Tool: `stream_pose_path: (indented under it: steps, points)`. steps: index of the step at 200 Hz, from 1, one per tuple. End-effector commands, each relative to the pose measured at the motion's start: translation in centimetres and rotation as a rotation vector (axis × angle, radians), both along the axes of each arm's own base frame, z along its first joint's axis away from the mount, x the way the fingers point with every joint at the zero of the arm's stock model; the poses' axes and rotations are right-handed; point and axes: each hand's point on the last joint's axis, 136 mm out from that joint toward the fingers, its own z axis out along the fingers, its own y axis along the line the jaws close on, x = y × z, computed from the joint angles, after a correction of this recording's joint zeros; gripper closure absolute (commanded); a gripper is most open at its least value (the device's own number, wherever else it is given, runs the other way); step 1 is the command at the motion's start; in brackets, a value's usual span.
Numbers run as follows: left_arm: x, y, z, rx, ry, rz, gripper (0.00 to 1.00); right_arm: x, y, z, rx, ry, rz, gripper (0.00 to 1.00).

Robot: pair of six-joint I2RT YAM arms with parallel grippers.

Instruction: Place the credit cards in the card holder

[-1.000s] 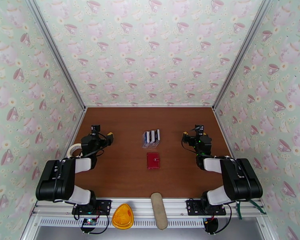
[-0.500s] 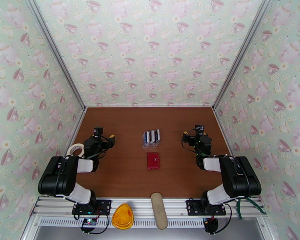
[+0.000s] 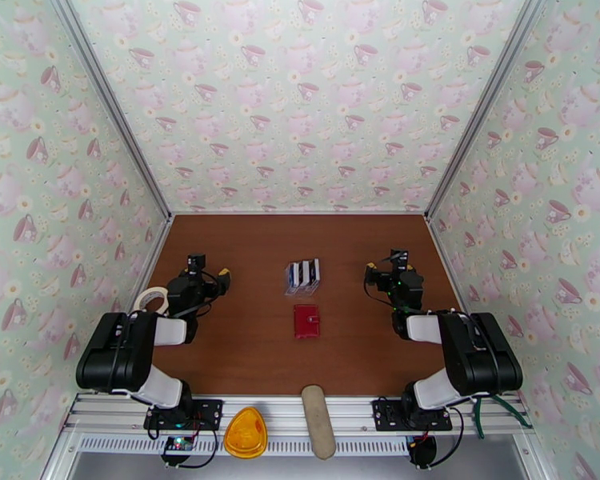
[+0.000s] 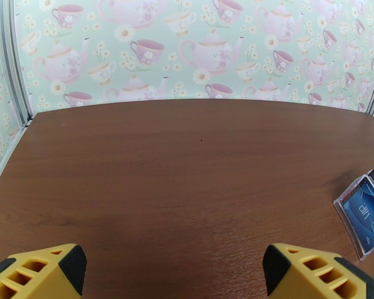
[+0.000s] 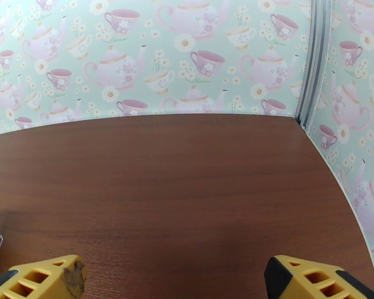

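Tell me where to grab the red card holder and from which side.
Likely from straight above, pinching across its two long edges: the card holder lies flat and closed on the table, narrower left to right. Grip off-centre, clear of what looks like a tab on its right edge.

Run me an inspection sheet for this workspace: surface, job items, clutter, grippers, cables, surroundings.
Surface: brown wood-look table, flat, no spills seen.
Job's things: credit cards upright in a clear stand at mid-table; red card holder shut, lying flat just nearer the arms, apart from the stand.
Clutter: tape roll beside the left arm; orange piece and beige oblong on the front rail.
Grippers: left gripper and right gripper both open, empty, over bare table.
Cables: black cables loop below the bases, off the table.
Surroundings: teapot-print walls on three sides.
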Motion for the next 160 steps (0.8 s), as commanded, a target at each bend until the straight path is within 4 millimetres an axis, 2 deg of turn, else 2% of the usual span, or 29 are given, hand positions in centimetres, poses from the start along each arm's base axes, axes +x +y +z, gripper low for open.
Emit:
stream_pose_path:
  steps: [1,160]
  points:
    - [0.05,-0.11,0.19,0.017,-0.017,-0.005,0.00,-0.01,-0.37,-0.34,0.010,0.001,-0.020,0.00]
    - [-0.04,-0.12,0.30,0.017,-0.024,-0.004,0.00,-0.03,-0.40,-0.39,0.008,0.001,-0.021,0.00]
